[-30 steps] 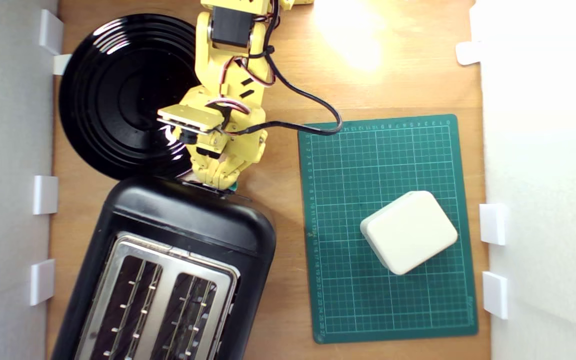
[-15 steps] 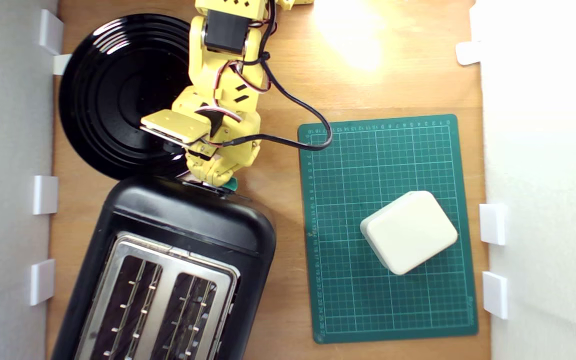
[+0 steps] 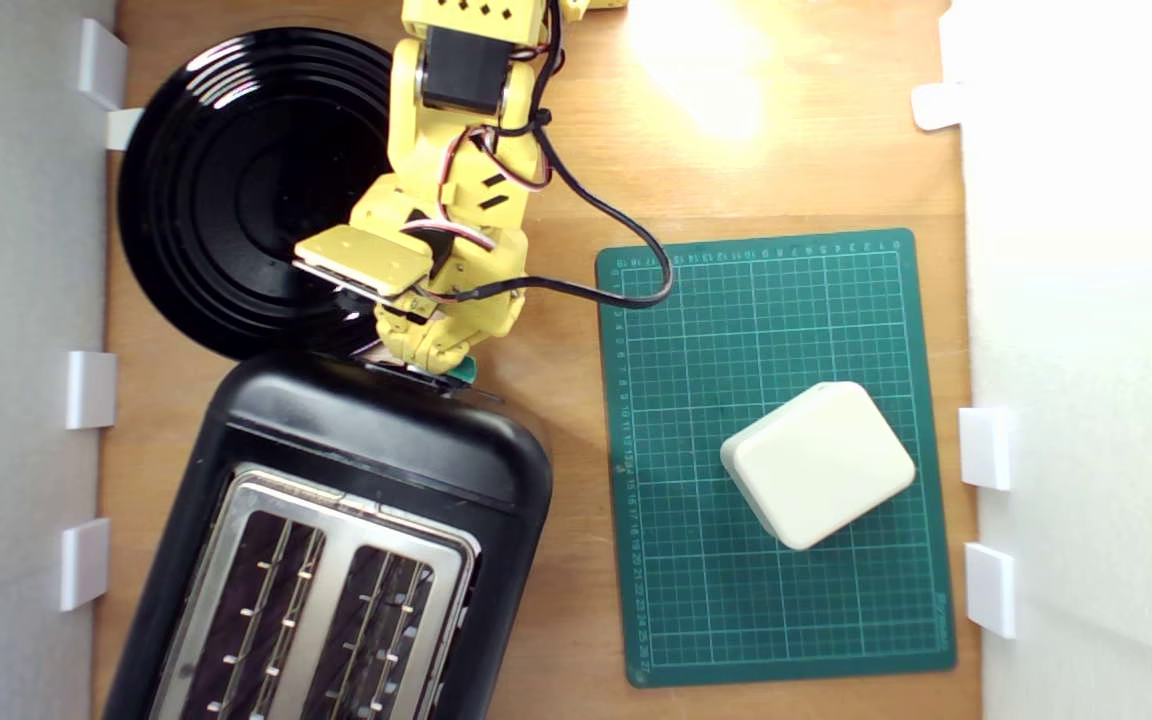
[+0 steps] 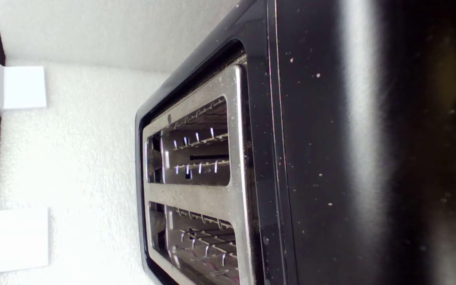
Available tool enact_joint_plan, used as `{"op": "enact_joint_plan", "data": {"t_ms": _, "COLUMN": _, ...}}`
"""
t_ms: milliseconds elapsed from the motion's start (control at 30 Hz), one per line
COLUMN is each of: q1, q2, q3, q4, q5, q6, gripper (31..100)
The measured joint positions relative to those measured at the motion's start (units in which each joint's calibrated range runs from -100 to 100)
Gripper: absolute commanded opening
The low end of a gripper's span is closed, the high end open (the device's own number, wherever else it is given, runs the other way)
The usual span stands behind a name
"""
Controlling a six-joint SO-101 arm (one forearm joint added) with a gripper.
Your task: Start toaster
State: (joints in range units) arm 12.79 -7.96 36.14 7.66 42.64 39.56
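Where your wooden worktop (image 3: 556, 640) meets white foam walls (image 3: 1096, 400)
Your gripper (image 3: 433, 362) sits at the toaster (image 3: 376, 440) lever knob (image 3: 463, 372); whether the jaws are clenched, you cannot tell.

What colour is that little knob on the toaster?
Teal-green; the lever knob peeks out under the gripper, best seen in the exterior view.

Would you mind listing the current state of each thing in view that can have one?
toaster: both slots empty, upright.
teal lever knob: at the toaster's end, partly hidden under the gripper; height unclear.
gripper: over the knob; open or shut, cannot tell.
black plate: empty.
white box: closed, on the green mat.
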Motion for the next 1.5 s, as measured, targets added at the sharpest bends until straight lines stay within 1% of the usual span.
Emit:
{"op": "enact_joint_plan", "data": {"t_ms": 233, "q1": -0.6, "q2": 0.1, "q3": -1.3, "q4": 0.1, "q5": 0.4, "q6": 0.1, "gripper": 31.3}}
{"op": "enact_joint_plan", "data": {"t_ms": 500, "q1": -1.4, "q2": -2.8, "q3": -1.2, "q4": 0.3, "q5": 0.9, "q6": 0.1, "gripper": 31.3}}
{"op": "enact_joint_plan", "data": {"t_ms": 767, "q1": -2.3, "q2": -6.3, "q3": -4.2, "q4": 0.6, "q5": 3.1, "q6": -0.3, "gripper": 31.3}}
{"op": "enact_joint_plan", "data": {"t_ms": 800, "q1": -2.3, "q2": -7.0, "q3": -4.2, "q4": -0.4, "q5": 3.3, "q6": -0.3, "gripper": 31.3}}
{"op": "enact_joint_plan", "data": {"t_ms": 833, "q1": -2.4, "q2": -7.5, "q3": -4.2, "q4": -0.4, "q5": 3.4, "q6": -0.2, "gripper": 31.3}}
{"op": "enact_joint_plan", "data": {"t_ms": 1033, "q1": -2.7, "q2": -15.4, "q3": -6.5, "q4": -0.5, "q5": 3.4, "q6": -0.3, "gripper": 31.3}}
{"op": "enact_joint_plan", "data": {"t_ms": 1167, "q1": -2.9, "q2": -21.9, "q3": -7.3, "q4": -2.4, "q5": 3.4, "q6": -0.2, "gripper": 31.3}}
{"op": "enact_joint_plan", "data": {"t_ms": 1200, "q1": -3.6, "q2": -23.7, "q3": -7.3, "q4": -2.1, "q5": 3.4, "q6": -0.2, "gripper": 31.3}}
{"op": "enact_joint_plan", "data": {"t_ms": 1267, "q1": -5.0, "q2": -27.6, "q3": -7.3, "q4": -3.6, "q5": 3.5, "q6": -0.3, "gripper": 31.3}}
{"op": "enact_joint_plan", "data": {"t_ms": 1300, "q1": -5.8, "q2": -29.7, "q3": -7.2, "q4": -4.8, "q5": 3.5, "q6": -0.8, "gripper": 31.3}}
{"op": "enact_joint_plan", "data": {"t_ms": 1333, "q1": -7.0, "q2": -31.8, "q3": -6.5, "q4": -5.2, "q5": 3.5, "q6": -1.5, "gripper": 31.3}}
{"op": "enact_joint_plan", "data": {"t_ms": 1367, "q1": -7.3, "q2": -33.5, "q3": -5.7, "q4": -6.5, "q5": 3.5, "q6": -2.5, "gripper": 31.3}}
{"op": "enact_joint_plan", "data": {"t_ms": 1433, "q1": -8.2, "q2": -37.3, "q3": -3.5, "q4": -6.5, "q5": 3.5, "q6": -5.0, "gripper": 31.3}}
{"op": "enact_joint_plan", "data": {"t_ms": 1500, "q1": -9.5, "q2": -40.9, "q3": -0.8, "q4": -5.7, "q5": 3.5, "q6": -7.5, "gripper": 31.3}}
